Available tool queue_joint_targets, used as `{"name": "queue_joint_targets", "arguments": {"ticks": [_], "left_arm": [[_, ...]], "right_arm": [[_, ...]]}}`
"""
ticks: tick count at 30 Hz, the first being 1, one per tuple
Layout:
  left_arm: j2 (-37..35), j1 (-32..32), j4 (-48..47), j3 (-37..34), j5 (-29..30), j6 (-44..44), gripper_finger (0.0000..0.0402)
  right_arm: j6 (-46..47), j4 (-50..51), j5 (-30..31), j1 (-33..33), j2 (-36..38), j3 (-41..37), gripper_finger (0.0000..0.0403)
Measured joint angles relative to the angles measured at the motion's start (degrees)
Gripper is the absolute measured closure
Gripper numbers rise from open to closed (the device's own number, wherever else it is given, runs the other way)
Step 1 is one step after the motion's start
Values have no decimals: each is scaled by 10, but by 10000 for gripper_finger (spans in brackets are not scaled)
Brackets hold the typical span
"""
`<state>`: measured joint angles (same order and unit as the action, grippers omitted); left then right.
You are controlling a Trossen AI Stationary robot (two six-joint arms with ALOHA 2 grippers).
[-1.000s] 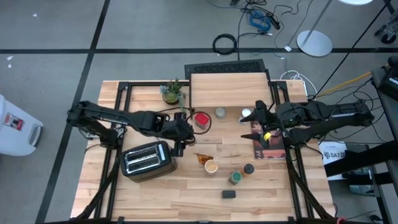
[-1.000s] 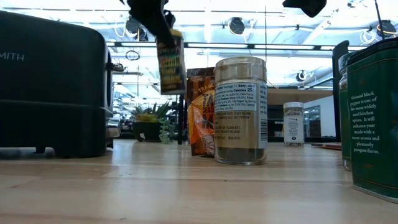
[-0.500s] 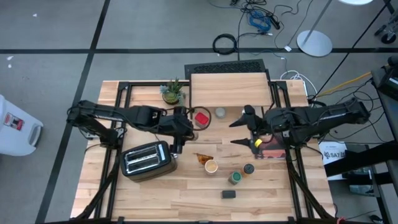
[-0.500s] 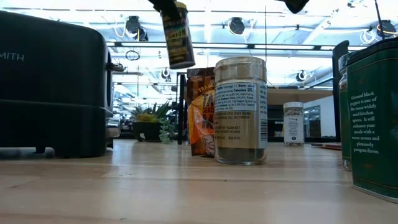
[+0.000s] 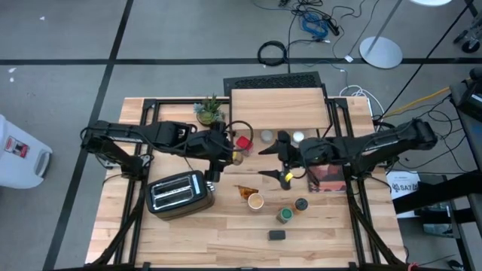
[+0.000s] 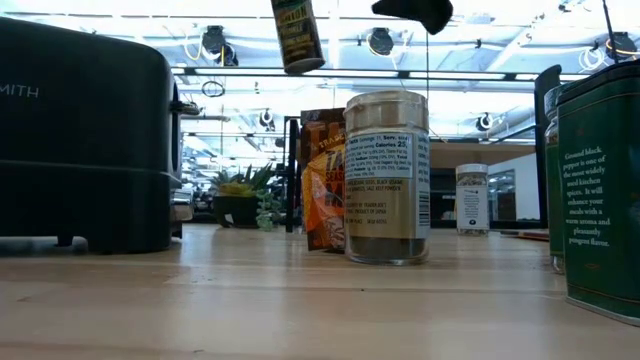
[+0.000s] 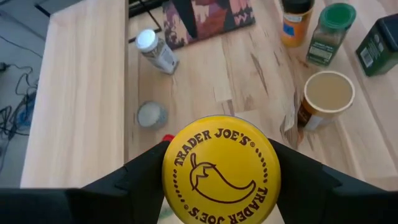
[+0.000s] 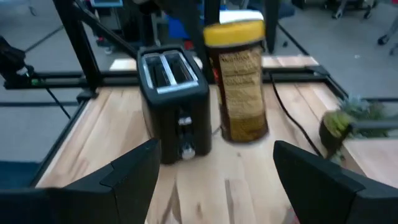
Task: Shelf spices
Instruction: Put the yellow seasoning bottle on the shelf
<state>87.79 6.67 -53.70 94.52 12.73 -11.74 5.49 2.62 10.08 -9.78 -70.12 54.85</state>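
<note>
- Two grippers are now close together over the table middle, in front of the shelf (image 5: 279,109).
- Left gripper (image 5: 228,154) is clamped on the yellow-lidded jar (image 7: 221,167); the fingers hug its sides in the left wrist view.
- The jar is up off the table. In the low view it has climbed from beside the toaster (image 6: 85,135) to near the top of the picture over the last second.
- Right gripper (image 5: 262,162) has its jaws spread wide and holds nothing. It has swung from the red patterned box (image 5: 325,177) across toward the left gripper.
- Right wrist view has the jar (image 8: 239,81) straight ahead between its open fingers, apart from them.
- Likely meaning: a handover to the right arm, or the right arm heading for another spice; I cannot tell which.
- Task is barely started: no spice is on the shelf top.
- Red tin (image 5: 242,142), silver-lidded jar (image 5: 266,136) and white-lidded jar (image 5: 298,137) stand just in front of the shelf.
- Tan-lidded jar (image 5: 256,201) and green-lidded jar (image 5: 285,215) sit nearer the table front.
</note>
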Motion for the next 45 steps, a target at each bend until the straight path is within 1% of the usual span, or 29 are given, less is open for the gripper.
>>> {"name": "queue_joint_targets", "arguments": {"ticks": [14, 19, 25, 30, 33, 39, 42, 45], "left_arm": [[0, 1, 21, 2, -8, -7, 149], [0, 1, 23, 2, -17, -7, 149], [0, 1, 29, 2, -18, -7, 149], [0, 1, 52, 2, -30, -12, 149], [0, 1, 56, 2, -38, -11, 149], [7, 1, 47, 2, -47, -6, 149], [7, 1, 47, 2, -48, -6, 149], [7, 0, 51, 2, -48, -7, 149]], "right_arm": [[-19, -147, 7, 14, -93, 0, 105], [-30, -168, 35, 20, -99, 0, 105], [-36, -183, 31, 21, -99, 0, 105], [-36, -195, 28, 21, -128, 0, 105], [-42, -210, 37, 21, -146, 0, 105], [-57, -253, 39, 26, -154, 0, 105], [-61, -256, 37, 29, -154, 0, 115], [-61, -249, 34, 31, -154, 0, 142]]}}
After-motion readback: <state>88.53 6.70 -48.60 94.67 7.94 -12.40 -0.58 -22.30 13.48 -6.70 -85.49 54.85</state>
